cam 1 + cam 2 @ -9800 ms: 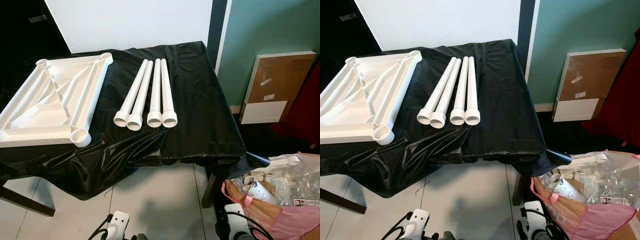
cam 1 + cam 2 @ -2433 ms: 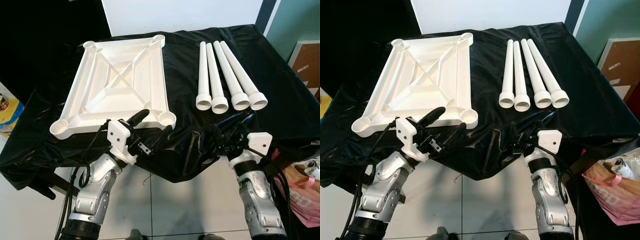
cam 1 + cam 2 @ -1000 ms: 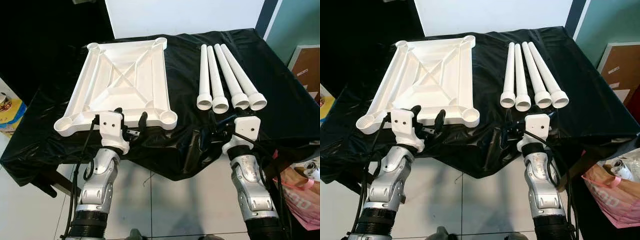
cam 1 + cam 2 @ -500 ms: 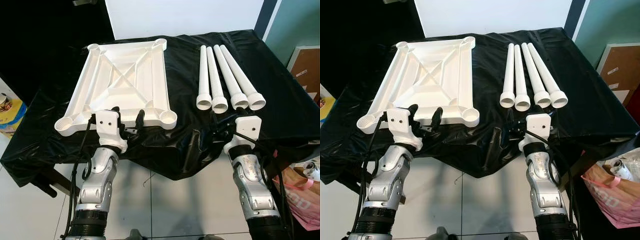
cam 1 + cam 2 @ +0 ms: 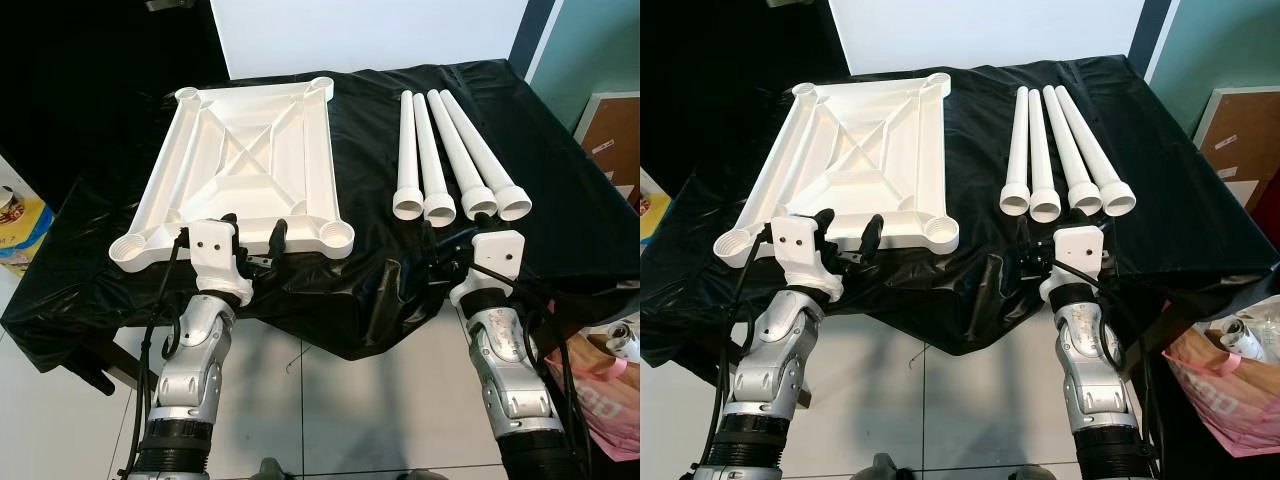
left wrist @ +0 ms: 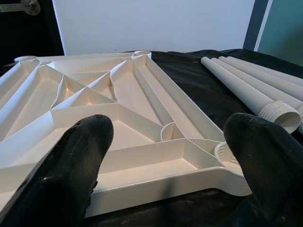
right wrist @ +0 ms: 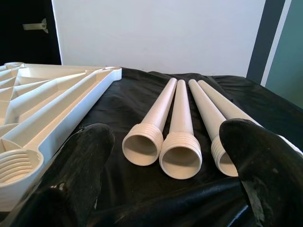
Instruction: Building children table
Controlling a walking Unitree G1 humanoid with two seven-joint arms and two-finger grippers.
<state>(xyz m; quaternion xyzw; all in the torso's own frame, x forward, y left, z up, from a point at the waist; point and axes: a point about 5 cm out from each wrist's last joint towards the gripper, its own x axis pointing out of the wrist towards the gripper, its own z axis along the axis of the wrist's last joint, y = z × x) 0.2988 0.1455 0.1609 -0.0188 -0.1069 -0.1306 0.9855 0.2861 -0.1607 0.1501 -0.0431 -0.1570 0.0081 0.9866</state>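
At the bench's near edge, right claw (image 5: 1028, 252) sits spread, empty, just short of the four legs (image 5: 1060, 150); wrist view has both fingers (image 7: 78, 165) straddling the two leftmost threaded ends. Left claw (image 5: 252, 236) is likewise spread and empty, touching nothing, just shy of the tabletop (image 5: 245, 165) near rim.

My read: step in hand is picking the first leg. To do it well, go for the leftmost one, close on the shaft just past the threaded collar, not on the threads, and lift clear before swinging so the neighbours don't roll. Left claw could steady the tabletop rim while the leg screws into a corner socket (image 5: 337, 234).

Legs lie parallel, in two pairs with a gap between, at 1 o'clock from centre on the black sheet (image 5: 980, 280). Long axis runs 6 to 12, fanning slightly; open threaded ends point at 6, toward the robot. Tabletop lies underside up at 11 o'clock, ribs showing, sockets facing up.
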